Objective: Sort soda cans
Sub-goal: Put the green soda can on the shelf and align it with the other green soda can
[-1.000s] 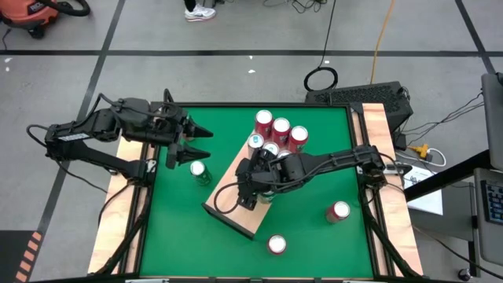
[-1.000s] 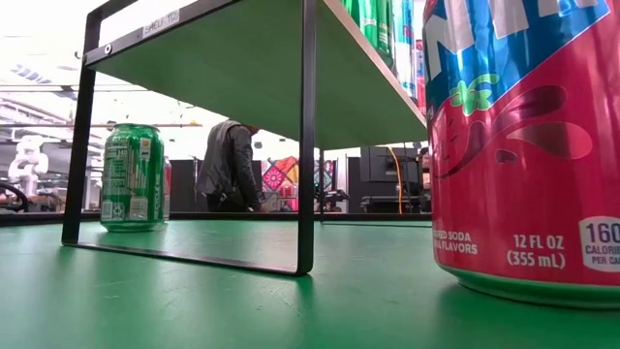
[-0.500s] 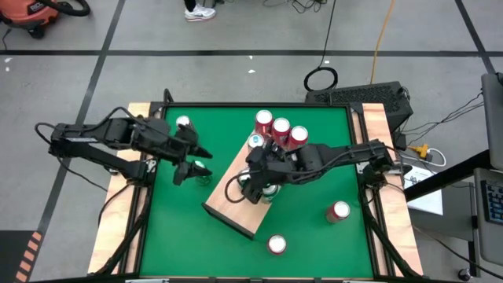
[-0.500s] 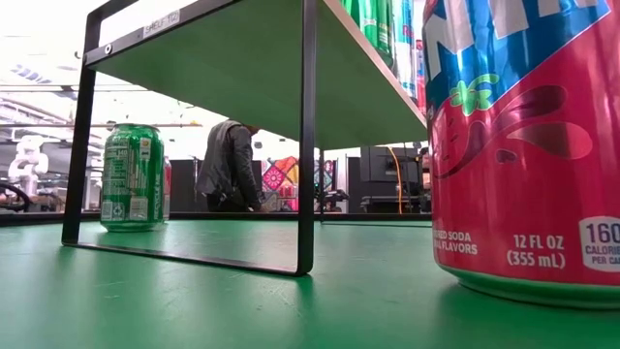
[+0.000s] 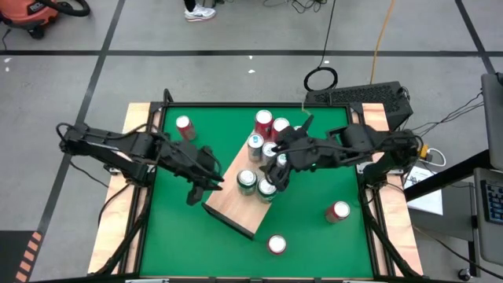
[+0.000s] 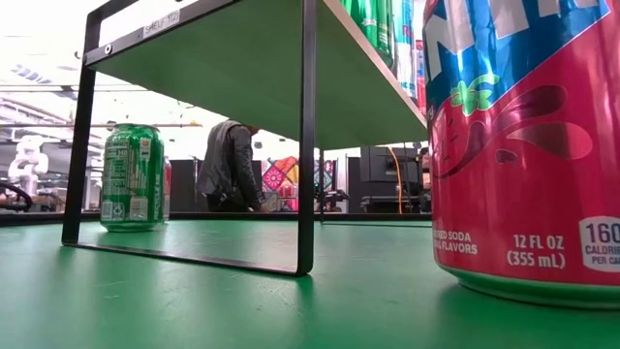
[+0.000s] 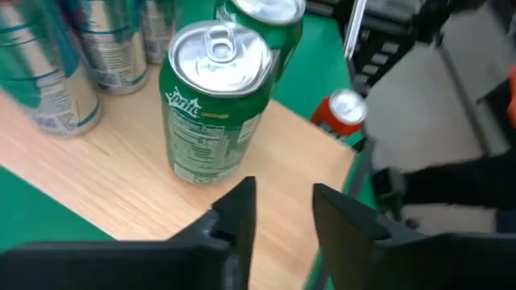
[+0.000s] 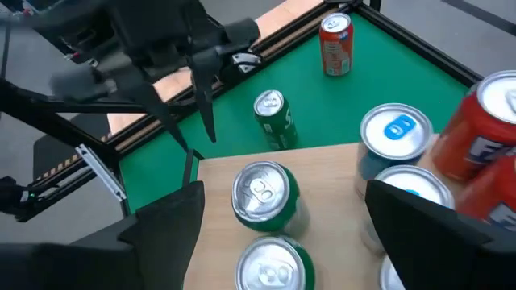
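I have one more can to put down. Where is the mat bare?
Bare: the mat's lower-left corner in the high view, beside the board's low end; also the strip between the board and the two red cans. Crowded: around the board's upper half, with left gripper and right gripper close.

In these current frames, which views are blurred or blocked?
Low view: the large red soda can crowds the right side, sharp print. Left wrist view: green Sprite can fairly sharp, background smeared. Right wrist view: the far left gripper is blurred.
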{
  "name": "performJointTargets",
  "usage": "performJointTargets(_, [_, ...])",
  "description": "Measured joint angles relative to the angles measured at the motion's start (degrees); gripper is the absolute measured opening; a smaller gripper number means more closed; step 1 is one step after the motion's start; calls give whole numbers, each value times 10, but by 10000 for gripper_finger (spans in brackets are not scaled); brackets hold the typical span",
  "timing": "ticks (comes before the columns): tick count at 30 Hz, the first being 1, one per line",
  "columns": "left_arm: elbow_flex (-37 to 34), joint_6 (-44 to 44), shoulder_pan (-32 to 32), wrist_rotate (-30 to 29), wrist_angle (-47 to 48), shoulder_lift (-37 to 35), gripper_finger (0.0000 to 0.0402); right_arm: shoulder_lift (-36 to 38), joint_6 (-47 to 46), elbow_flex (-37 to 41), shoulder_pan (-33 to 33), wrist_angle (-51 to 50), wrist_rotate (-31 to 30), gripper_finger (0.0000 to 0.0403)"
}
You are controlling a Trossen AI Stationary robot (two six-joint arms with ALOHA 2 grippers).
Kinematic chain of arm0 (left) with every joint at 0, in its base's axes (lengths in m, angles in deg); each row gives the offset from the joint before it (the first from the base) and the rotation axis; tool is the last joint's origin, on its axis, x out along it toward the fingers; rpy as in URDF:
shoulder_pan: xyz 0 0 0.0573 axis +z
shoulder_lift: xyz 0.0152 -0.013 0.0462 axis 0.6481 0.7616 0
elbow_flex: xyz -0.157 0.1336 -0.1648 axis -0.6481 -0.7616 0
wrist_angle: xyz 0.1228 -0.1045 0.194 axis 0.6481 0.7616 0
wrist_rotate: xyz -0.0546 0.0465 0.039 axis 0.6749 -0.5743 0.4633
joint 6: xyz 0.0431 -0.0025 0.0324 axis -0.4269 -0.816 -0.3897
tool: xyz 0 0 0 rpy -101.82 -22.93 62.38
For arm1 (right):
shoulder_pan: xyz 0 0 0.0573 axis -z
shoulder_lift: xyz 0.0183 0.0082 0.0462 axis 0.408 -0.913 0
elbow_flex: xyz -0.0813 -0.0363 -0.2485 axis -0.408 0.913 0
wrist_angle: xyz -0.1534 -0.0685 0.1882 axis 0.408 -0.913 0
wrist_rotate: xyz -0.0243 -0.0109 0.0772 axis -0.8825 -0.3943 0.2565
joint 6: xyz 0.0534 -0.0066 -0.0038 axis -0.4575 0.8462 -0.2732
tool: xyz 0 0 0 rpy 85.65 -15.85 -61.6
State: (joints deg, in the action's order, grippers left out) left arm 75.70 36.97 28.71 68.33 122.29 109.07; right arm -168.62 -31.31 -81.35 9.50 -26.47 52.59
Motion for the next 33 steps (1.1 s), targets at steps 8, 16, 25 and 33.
performJointTargets(8, [0,-99,6,-30,24,42,41,9,-4,0,-13,-8,-1,336])
performJointTargets(16, [0,-120,35,-47,21,72,5,5,-6,0,-17,-30,-1,336])
performJointTargets(25, [0,-134,38,-52,-20,93,3,5,-8,0,-17,-39,-2,336])
performJointTargets(33, [0,-131,39,-77,-34,97,3,5,-7,0,-17,-38,-1,336])
